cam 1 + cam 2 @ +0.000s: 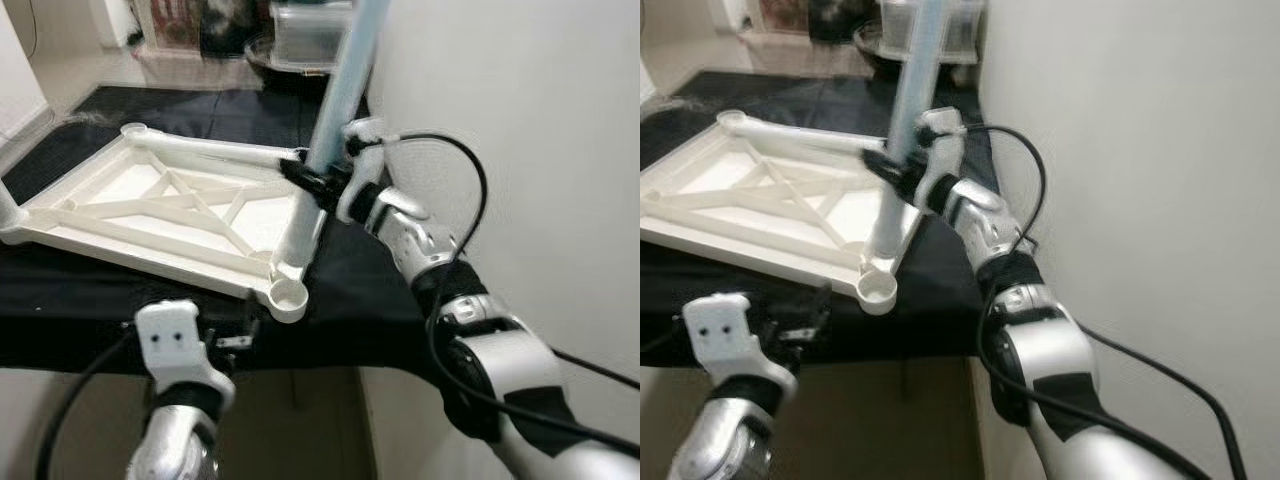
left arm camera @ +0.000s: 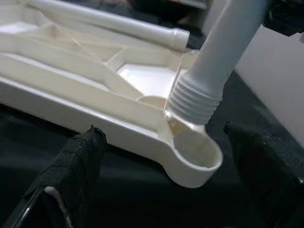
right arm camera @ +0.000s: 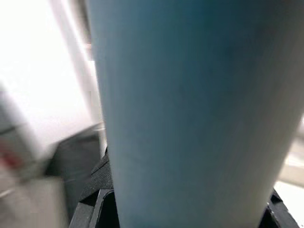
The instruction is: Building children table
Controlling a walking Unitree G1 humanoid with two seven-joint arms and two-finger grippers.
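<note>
A: While the left end effector (image 1: pixel 232 318) waits low at the near edge of the black-covered surface (image 1: pixel 360 290), its fingers spread wide and holding nothing, where's the work?

B: Just ahead of it. The white moulded plastic tabletop (image 1: pixel 150 205) lies upside down, ribs showing, and its round corner socket (image 2: pixel 194 154) sits between those spread fingers in the left wrist view, a little beyond them.

A: And to the right?

B: The right end effector (image 1: pixel 318 178) is clamped around the pale blue plastic table leg (image 1: pixel 345 80), gripping it partway up. Below that grip, the leg's white threaded end (image 2: pixel 196 99) rests at the inner rim of the socket, tilted and not yet seated.

A: So what makes this step go well?

B: I'd judge: shift the threaded end over the socket's middle, stand the leg upright, then press lightly while turning so the threads catch squarely. The free end effector could steady the corner against sliding.
</note>
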